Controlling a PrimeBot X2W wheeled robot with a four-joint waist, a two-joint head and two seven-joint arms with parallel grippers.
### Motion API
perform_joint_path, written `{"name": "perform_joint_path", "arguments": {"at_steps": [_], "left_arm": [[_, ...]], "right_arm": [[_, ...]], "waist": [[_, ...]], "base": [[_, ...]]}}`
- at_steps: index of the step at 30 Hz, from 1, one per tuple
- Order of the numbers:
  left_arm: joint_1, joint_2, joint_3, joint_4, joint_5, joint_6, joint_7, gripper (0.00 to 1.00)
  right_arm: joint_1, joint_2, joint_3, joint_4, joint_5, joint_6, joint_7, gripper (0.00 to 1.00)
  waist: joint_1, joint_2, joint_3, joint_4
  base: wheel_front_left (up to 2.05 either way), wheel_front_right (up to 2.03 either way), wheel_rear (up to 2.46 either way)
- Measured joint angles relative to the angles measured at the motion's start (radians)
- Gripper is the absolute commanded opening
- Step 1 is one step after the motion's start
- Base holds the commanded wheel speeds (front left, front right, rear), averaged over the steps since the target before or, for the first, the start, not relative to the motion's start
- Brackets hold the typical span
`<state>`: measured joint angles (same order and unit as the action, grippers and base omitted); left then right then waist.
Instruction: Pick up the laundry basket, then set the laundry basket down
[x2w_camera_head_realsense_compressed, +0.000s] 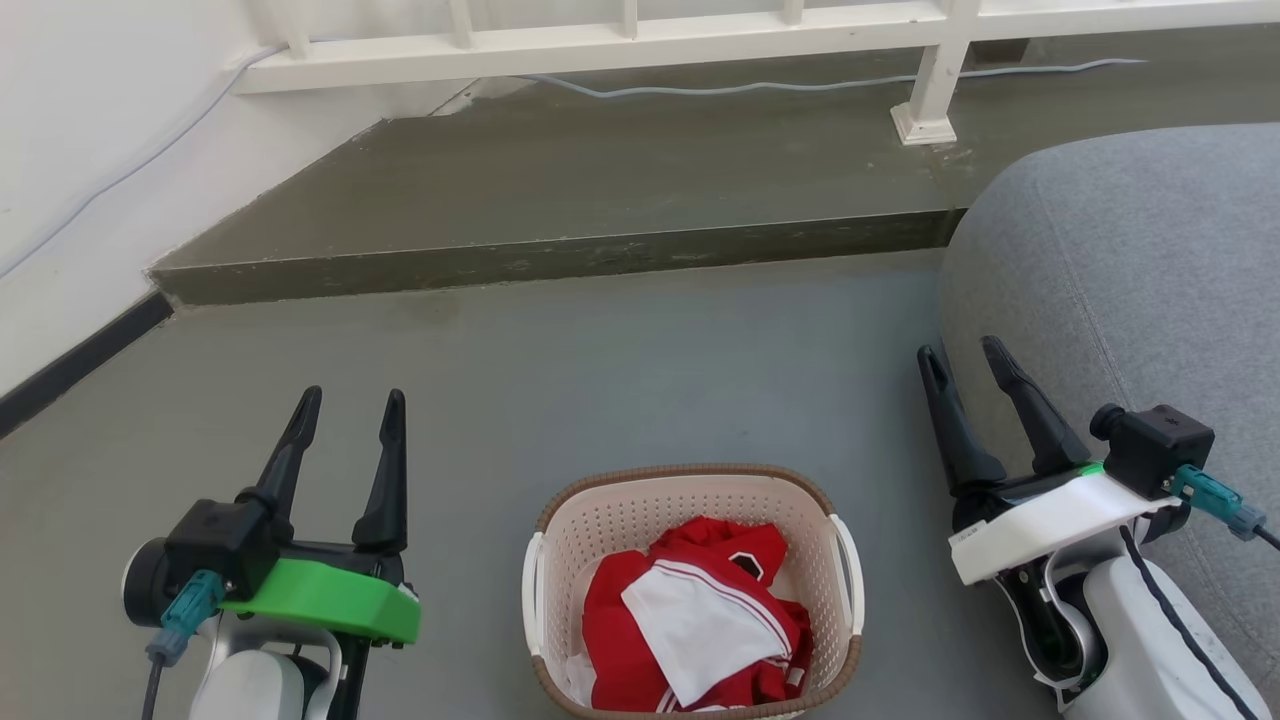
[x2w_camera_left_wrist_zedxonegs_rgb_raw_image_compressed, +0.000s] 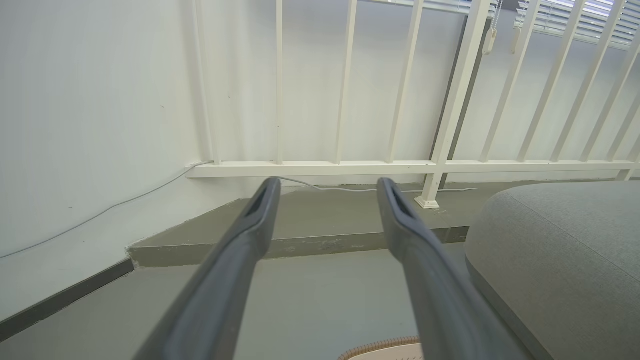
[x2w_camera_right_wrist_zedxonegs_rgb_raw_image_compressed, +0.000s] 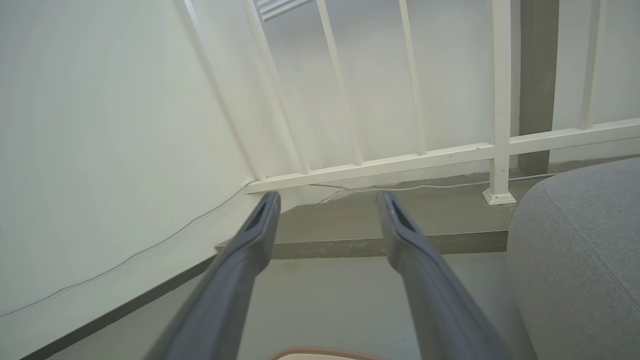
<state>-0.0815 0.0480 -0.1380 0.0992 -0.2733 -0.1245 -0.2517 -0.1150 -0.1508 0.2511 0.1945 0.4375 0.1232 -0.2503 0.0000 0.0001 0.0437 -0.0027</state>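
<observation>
The left gripper (x2w_camera_head_realsense_compressed: 353, 394) has two long dark fingers (x2w_camera_head_realsense_compressed: 385, 480) that get thin at the tips. Behind them sit a bright green plate (x2w_camera_head_realsense_compressed: 330, 600) and a black box (x2w_camera_head_realsense_compressed: 225, 540) with a teal plug (x2w_camera_head_realsense_compressed: 188, 608). The right gripper (x2w_camera_head_realsense_compressed: 961, 348) has a white plate (x2w_camera_head_realsense_compressed: 1040, 520) with a thin green stripe (x2w_camera_head_realsense_compressed: 1090, 468). A black cable (x2w_camera_head_realsense_compressed: 1172, 612) runs along its pale forearm (x2w_camera_head_realsense_compressed: 1140, 650).

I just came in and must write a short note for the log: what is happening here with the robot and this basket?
A two-armed robot faces the laundry basket, which sits on the grey floor between its arms, with red and white clothes inside. The left gripper and the right gripper are both open and empty, one on each side of the basket, not touching it. Nothing is lifted yet.
</observation>
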Motion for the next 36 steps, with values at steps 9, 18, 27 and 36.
{"name": "perform_joint_path", "arguments": {"at_steps": [9,18,27,36], "left_arm": [[0.0,-0.001,0.001,-0.001,0.0,0.0,0.0,1.0],[0.0,-0.001,0.0,-0.002,0.0,0.0,0.0,1.0],[-0.001,-0.002,0.004,-0.014,0.0,0.0,0.0,1.0],[-0.028,-0.003,0.002,-0.018,-0.005,0.0,0.0,1.0]], "right_arm": [[0.0,0.011,-0.003,0.0,-0.007,0.0,0.0,1.0],[0.0,0.015,-0.011,0.004,-0.013,0.0,0.0,1.0],[-0.001,0.015,-0.026,0.003,-0.018,0.0,0.0,1.0],[-0.025,0.015,-0.057,-0.001,-0.024,0.0,0.0,1.0]], "waist": [[0.0,0.0,0.002,-0.003],[0.0,0.0,0.007,-0.006],[0.0,0.0,0.047,-0.015],[0.0,0.0,0.138,-0.03]], "base": [[0.0,0.0,0.0],[0.0,0.0,0.0],[0.0,0.0,0.0],[0.0,0.0,0.0]]}}
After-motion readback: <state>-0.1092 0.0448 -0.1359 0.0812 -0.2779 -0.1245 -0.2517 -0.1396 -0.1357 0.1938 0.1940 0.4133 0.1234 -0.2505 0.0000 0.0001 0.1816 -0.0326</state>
